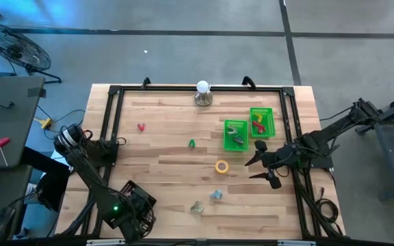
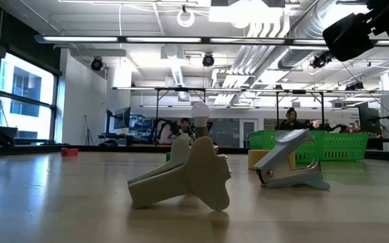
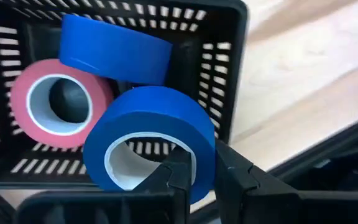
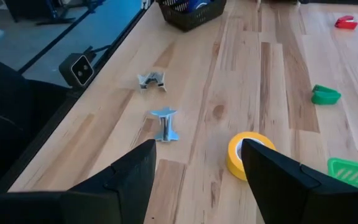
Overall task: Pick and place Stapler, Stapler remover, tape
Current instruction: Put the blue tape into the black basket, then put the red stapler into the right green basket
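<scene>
My left gripper [image 3: 204, 158] is shut on a blue tape roll [image 3: 148, 134] over a black basket [image 3: 229, 74] at the table's near left [image 1: 141, 198]. In the basket a pink roll [image 3: 58, 102] lies flat and another blue roll [image 3: 114, 46] stands on edge. A yellow tape roll [image 1: 221, 166] lies flat on the table, just left of my open right gripper [image 1: 257, 166]; in the right wrist view it [image 4: 248, 155] shows between the fingers. Two staple removers [image 1: 215, 195] [image 1: 196, 207] lie near the front edge. A small green stapler [image 1: 191, 143] and a red one [image 1: 141, 126] lie farther back. My left gripper holds the blue roll by its ring wall [image 3: 205, 163], one finger [image 3: 178, 177] inside the hole and the other [image 3: 232, 177] outside. The fingers point steeply down from above. The roll lies flat in the hold, over the basket.
Two green bins [image 1: 235, 134] [image 1: 262, 121] with items inside stand at the right middle. A light bulb on a base [image 1: 203, 92] is at the far edge. A black frame [image 1: 115, 92] runs around the tabletop. Bare wood lies at the centre left.
</scene>
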Action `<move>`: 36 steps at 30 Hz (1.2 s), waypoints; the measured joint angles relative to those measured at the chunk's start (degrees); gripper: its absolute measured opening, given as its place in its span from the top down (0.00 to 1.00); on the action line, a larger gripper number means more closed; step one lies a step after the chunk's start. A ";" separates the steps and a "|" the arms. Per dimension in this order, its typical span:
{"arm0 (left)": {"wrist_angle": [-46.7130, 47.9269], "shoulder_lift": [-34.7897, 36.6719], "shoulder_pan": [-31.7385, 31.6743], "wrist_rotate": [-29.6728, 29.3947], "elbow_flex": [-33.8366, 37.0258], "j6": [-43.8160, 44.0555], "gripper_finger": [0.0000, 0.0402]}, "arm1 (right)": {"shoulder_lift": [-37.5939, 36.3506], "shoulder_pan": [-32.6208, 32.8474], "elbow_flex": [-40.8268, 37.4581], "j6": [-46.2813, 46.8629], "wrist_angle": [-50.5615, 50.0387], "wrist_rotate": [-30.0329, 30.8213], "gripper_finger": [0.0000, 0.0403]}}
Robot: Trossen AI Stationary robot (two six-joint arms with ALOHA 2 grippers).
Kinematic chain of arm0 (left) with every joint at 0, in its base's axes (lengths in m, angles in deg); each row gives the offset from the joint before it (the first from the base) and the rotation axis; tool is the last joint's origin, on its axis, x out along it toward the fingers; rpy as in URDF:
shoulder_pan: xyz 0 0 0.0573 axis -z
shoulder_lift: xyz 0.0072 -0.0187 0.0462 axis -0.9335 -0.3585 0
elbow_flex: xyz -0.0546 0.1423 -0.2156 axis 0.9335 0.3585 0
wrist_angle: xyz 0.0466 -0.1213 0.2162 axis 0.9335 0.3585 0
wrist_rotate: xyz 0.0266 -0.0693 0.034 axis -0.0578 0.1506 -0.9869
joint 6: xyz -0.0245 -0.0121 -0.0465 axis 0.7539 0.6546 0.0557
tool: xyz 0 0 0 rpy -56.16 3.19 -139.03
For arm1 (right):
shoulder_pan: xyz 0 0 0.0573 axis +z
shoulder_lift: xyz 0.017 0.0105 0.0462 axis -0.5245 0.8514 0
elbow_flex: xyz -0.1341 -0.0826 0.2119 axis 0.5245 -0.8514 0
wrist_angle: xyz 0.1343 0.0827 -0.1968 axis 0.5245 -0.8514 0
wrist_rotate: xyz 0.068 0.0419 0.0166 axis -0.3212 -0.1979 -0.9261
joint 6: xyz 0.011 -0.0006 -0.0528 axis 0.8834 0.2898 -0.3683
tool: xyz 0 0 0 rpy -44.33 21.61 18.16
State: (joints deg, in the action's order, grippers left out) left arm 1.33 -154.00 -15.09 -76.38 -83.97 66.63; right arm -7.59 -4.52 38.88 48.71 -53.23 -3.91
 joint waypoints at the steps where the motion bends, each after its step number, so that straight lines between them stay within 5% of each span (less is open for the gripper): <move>1: 0.02 0.00 0.28 -0.30 -0.32 -0.01 0.92 | 0.02 0.00 0.00 -0.50 0.12 0.00 0.43; 5: -0.50 0.00 1.17 -0.74 -0.60 0.03 0.91 | 0.02 0.00 0.00 -0.93 1.04 0.12 0.43; 17: 3.34 -0.22 1.21 -1.41 -0.60 0.21 0.53 | 0.00 0.00 0.00 -0.49 1.03 -0.12 0.43; 29: 24.11 0.65 -1.37 6.09 -1.37 -0.26 0.54 | 0.00 0.00 0.00 -0.89 1.64 0.57 0.43; 33: 34.77 0.88 -5.33 -0.74 -5.11 -7.89 0.57 | 0.01 0.00 0.00 -0.91 1.66 2.66 0.43; 36: 32.21 2.90 -8.76 -9.13 -5.39 -21.04 0.58 | 0.00 -0.05 0.00 -0.67 1.68 3.22 0.43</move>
State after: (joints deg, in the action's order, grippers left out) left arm 33.55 -151.10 -23.85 -85.51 -89.36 45.59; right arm -7.59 -4.57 38.88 48.04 -51.55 -0.69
